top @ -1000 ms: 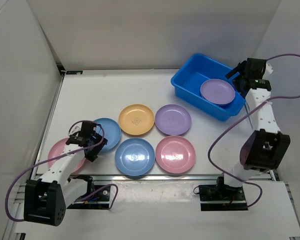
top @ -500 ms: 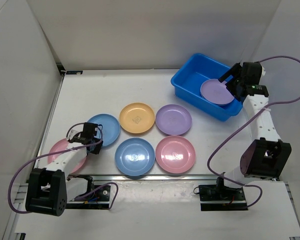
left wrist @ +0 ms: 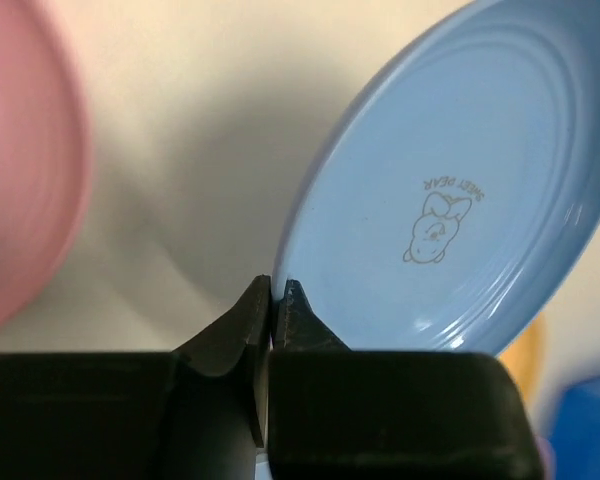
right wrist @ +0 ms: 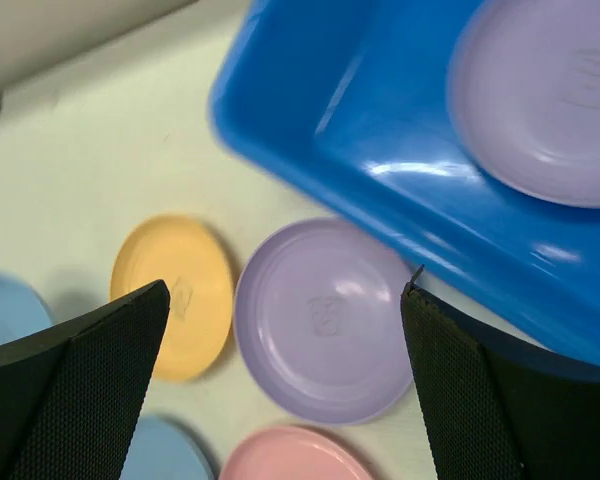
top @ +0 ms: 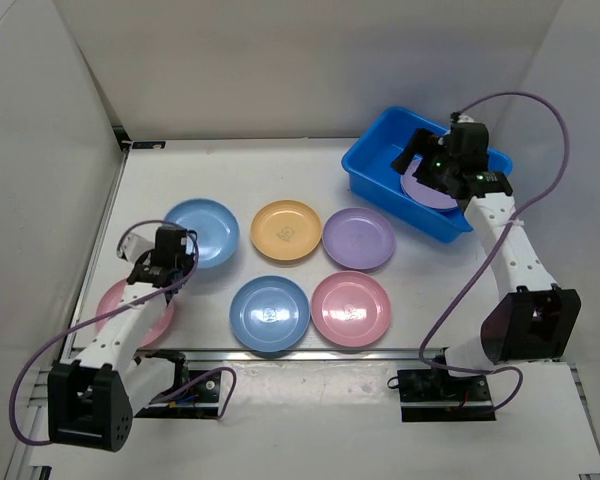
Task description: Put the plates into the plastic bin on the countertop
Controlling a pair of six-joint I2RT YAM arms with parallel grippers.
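Note:
My left gripper [top: 166, 258] is shut on the near rim of a light blue plate [top: 202, 232] at the left of the countertop [top: 230, 175]. In the left wrist view the jaws [left wrist: 273, 298] pinch that blue plate [left wrist: 450, 200], which is tilted with a shadow under it. My right gripper [top: 420, 160] hangs open over the blue plastic bin [top: 372, 165], holding nothing. A purple plate [top: 438, 190] lies inside the bin. Orange [top: 287, 230], purple [top: 359, 238], blue [top: 269, 312] and pink [top: 351, 308] plates lie flat on the counter.
Another pink plate [top: 130, 312] lies under my left arm near the left wall. White walls close the counter on three sides. In the right wrist view the bin [right wrist: 380, 90] is above the purple plate [right wrist: 325, 320] and the orange plate [right wrist: 175, 295].
My left gripper has closed on the blue plate's rim, and the plate has shifted away from the front edge. The right arm has swung left over the bin, still open.

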